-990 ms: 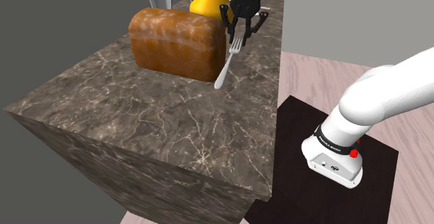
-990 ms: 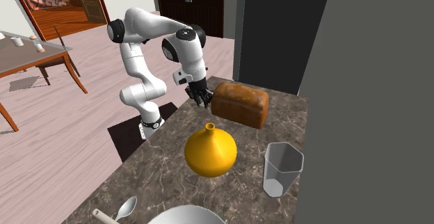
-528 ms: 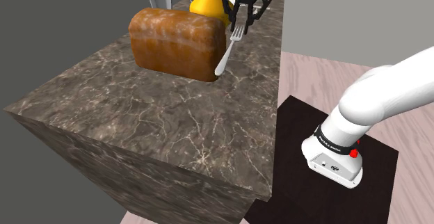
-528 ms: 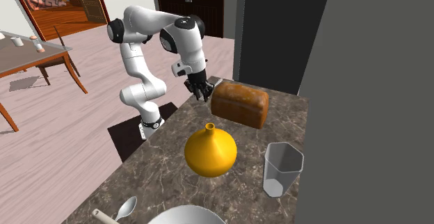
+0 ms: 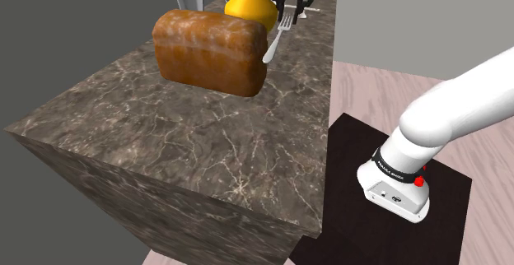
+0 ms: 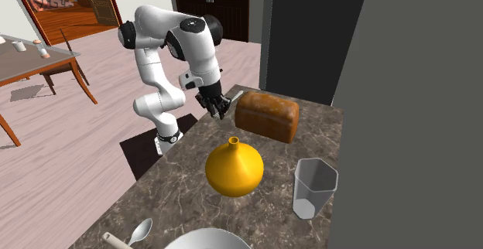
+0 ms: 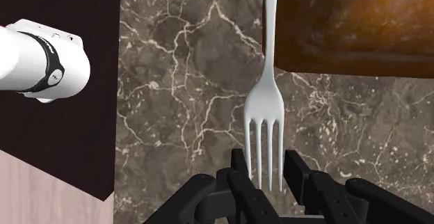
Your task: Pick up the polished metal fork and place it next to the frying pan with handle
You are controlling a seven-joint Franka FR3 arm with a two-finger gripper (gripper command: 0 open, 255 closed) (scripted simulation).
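The pincer (image 7: 264,170) grips the pale fork (image 7: 264,97) by its tines, apparently clear of the marbled surface (image 7: 174,83), beside the bread loaf (image 7: 348,21).

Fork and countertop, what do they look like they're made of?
Fork: pale grey-white and smooth with a faint sheen; probably metal, though the plain look leaves it open. Countertop: dark brown stone, marble-like, judging by its pale branching veins; the surface looks polished.

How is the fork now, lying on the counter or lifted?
Lifted: the gripper clasps the fork by its tines; the handle hangs clear of the counter.
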